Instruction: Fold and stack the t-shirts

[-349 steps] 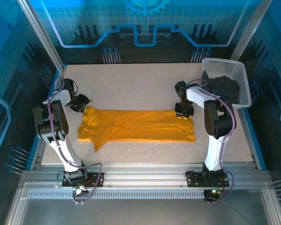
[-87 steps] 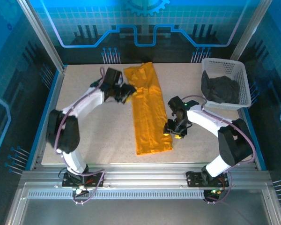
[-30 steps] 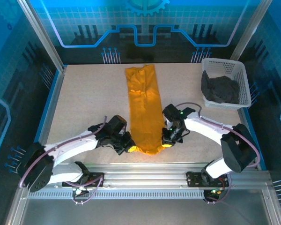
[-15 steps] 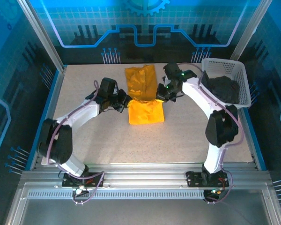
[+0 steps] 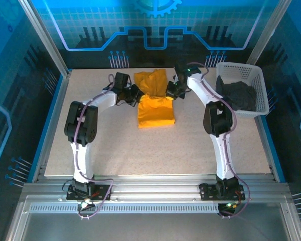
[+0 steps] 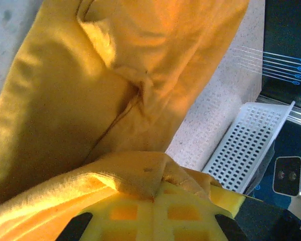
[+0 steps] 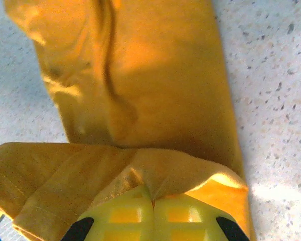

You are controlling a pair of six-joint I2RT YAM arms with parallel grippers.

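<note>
The task looks under halfway done. Near the far middle of the table (image 5: 115, 145), the orange t-shirt (image 5: 155, 111) lies as a narrow strip with its near end doubled up over itself. That fold is not yet released, and the far part lies uncovered beyond the doubled edge. At the far right, the charcoal t-shirt (image 5: 237, 95) sits crumpled in the white basket (image 5: 262, 85), unfolded, so 1 more fold or so, the whole second shirt and the stacking appear to be left. The left gripper (image 5: 134, 95) is pressed to the left corner of the doubled edge, and its wrist view shows yellow pads closed tight on a pinch of orange cloth. The right gripper (image 5: 171, 92) holds the opposite corner, its pads likewise nipped together on the hem, low over the table.
</note>
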